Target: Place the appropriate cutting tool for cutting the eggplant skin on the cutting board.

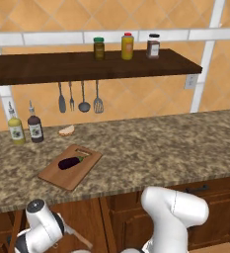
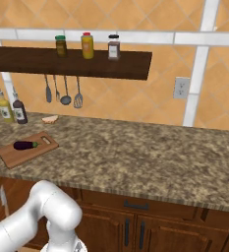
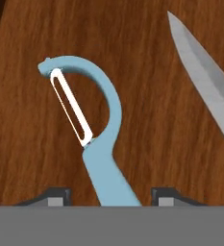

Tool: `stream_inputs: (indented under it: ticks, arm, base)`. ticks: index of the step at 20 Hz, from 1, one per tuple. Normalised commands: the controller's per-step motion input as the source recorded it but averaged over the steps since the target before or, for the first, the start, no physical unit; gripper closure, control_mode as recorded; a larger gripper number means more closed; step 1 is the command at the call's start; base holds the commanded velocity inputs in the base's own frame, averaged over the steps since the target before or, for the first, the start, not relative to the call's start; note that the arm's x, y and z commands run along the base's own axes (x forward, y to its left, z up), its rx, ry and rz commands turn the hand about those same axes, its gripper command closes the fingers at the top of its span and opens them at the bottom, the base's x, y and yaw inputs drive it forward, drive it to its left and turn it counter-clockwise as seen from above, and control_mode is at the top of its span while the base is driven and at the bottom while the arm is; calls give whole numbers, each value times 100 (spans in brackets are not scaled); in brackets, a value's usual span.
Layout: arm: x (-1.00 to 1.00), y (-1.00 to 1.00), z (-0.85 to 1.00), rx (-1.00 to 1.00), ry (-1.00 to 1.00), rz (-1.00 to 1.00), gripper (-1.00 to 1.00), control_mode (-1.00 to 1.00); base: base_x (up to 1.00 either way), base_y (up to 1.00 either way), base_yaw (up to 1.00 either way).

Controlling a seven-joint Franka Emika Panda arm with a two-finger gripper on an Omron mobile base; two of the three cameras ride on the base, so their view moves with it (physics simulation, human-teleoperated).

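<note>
In the hand view the peeler (image 3: 101, 144) lies on a dark brown wood surface (image 3: 27, 158). Its light blue handle runs down between the two fingertips (image 3: 56, 196) of the tool (image 3: 108, 198), and its curved head with the pale blade points toward 11 o'clock. The fingertips stand apart on either side of the handle without touching it, so the tool is released. The knife (image 3: 205, 72) blade lies at 2 o'clock of the peeler, well apart from it.

In the left base view the board (image 1: 71, 167) rests on the granite surface (image 1: 151, 148) at 8 o'clock, with the eggplant (image 1: 70, 162) on it. Two bottles (image 1: 25, 127) stand behind the board at 11 o'clock. Three jars (image 1: 127, 46) sit on the shelf (image 1: 87, 66), with utensils (image 1: 80, 98) hanging below.
</note>
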Motion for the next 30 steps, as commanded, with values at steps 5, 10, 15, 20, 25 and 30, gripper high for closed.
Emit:
stream_inputs:
  ticks: [5, 10, 15, 20, 25, 30]
  arm:
    - [-34, -15, 14, 5, 0, 0, 100, -100]
    - [-14, -24, 73, 3, -1, 2, 100, -100]
    - [-15, -12, 100, 3, 0, 0, 100, -100]
    - [-1, -9, 100, 4, -1, -6, 100, -100]
    - [69, -16, 100, 0, 0, -30, 100, -100]
    - [80, -5, 68, 0, 0, -43, 100, -100]
  base:
    - [0, 0, 0]
    - [0, 0, 0]
    - [0, 0, 0]
    - [0, 0, 0]
    - [0, 0, 0]
    - [0, 0, 0]
